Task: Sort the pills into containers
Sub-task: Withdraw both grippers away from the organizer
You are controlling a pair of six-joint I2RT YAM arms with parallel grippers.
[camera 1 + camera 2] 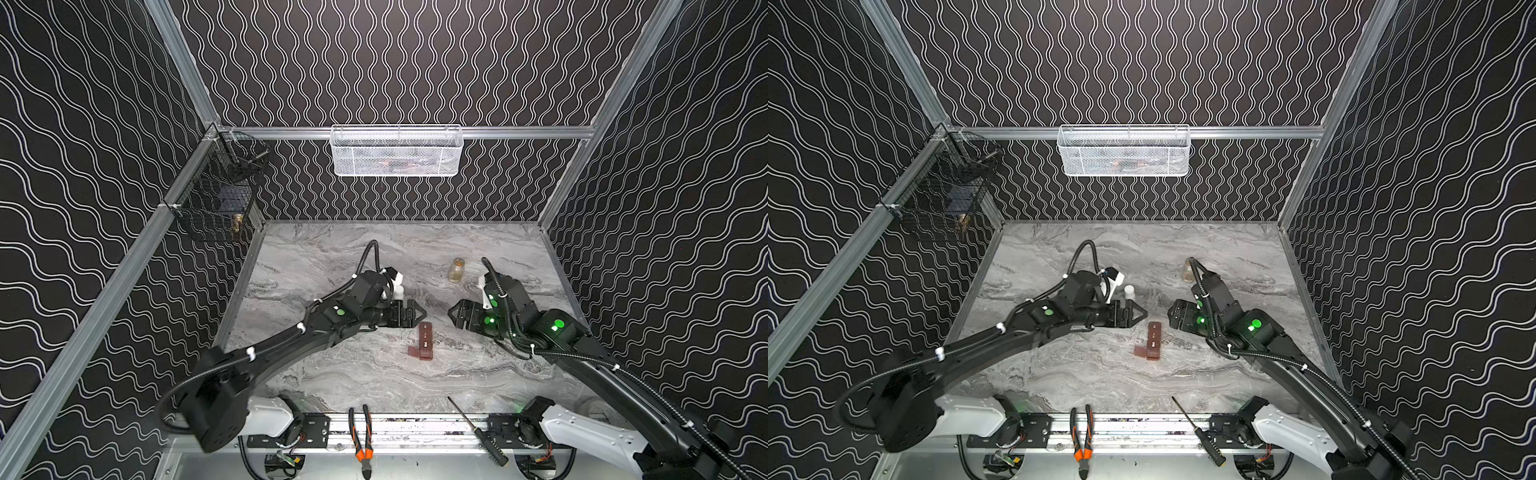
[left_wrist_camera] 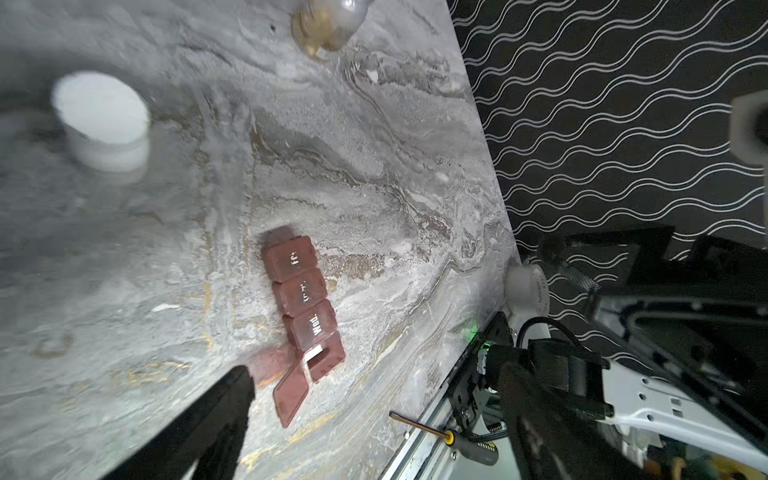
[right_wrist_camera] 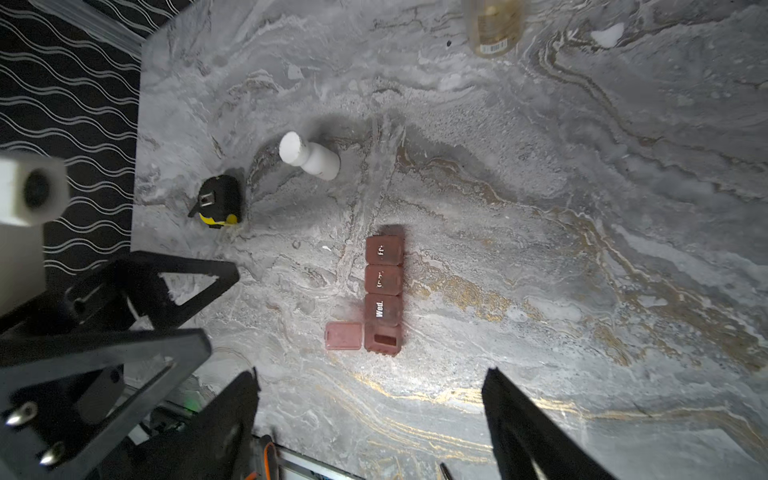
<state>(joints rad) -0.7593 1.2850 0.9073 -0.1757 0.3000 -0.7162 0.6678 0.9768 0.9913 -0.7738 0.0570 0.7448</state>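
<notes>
At the middle of the grey marble-patterned tabletop (image 1: 332, 382) lie the containers (image 1: 424, 341) (image 1: 1153, 341), a reddish-brown pill organiser of four joined square compartments that runs front to back in both top views. The right wrist view shows white print on the lids. "Wed." reads clearly on the compartment next to the open one. The two beyond it bear worn letters, the far one perhaps "Fr", too rubbed to be sure. The near-end compartment stands open, its lid (image 3: 343, 336) folded flat onto the table on the left arm's side. The left gripper (image 1: 419, 312) hangs just behind and left of the strip without touching it. The right wrist view shows its two triangular fingers (image 3: 158, 347) apart with nothing between them. The right gripper (image 3: 370, 374) faces it from the other side, jaws spread wide and empty, clear of the strip. A white bottle (image 3: 309, 156) with a white cap stands behind the left gripper. A clear bottle (image 3: 492, 25) with a barcode label sits farther back on the right. A black-and-yellow tape measure (image 3: 218, 201) sits near the white bottle. Orange-handled pliers (image 1: 360, 434) and a screwdriver (image 1: 478, 432) rest at the front edge.
</notes>
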